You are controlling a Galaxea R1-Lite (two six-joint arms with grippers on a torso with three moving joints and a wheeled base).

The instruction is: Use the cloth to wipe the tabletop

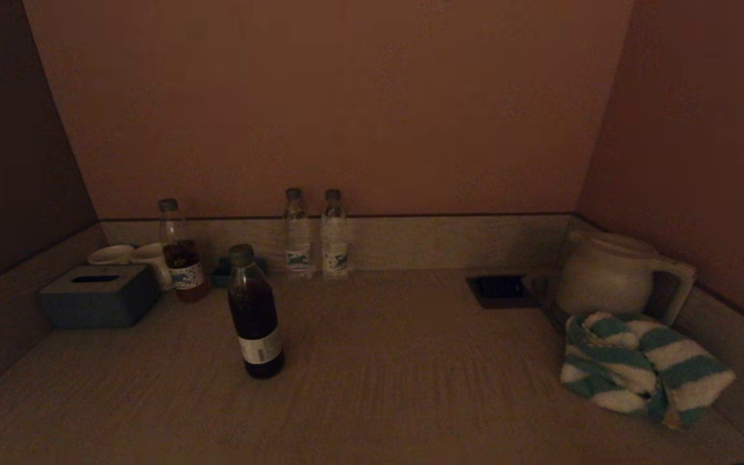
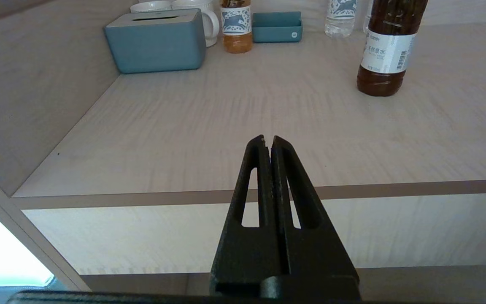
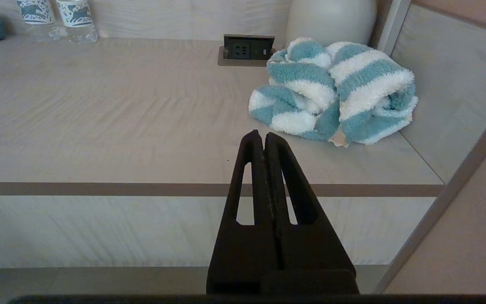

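Observation:
A crumpled teal-and-white striped cloth point(image 1: 643, 369) lies on the light wood tabletop point(image 1: 411, 361) at the right, by the side wall; it also shows in the right wrist view point(image 3: 336, 93). My right gripper point(image 3: 262, 134) is shut and empty, held in front of the table's front edge, short of the cloth. My left gripper point(image 2: 268, 138) is shut and empty, in front of the front edge on the left side. Neither gripper shows in the head view.
A dark bottle point(image 1: 256, 313) stands left of centre. At the back left are a blue tissue box point(image 1: 99, 296), two mugs point(image 1: 130, 255), a tea bottle point(image 1: 181, 261) and a small blue tray point(image 2: 276, 26). Two water bottles point(image 1: 316, 236) stand at the back, with a socket point(image 1: 500, 290) and white kettle point(image 1: 604, 274) at the right.

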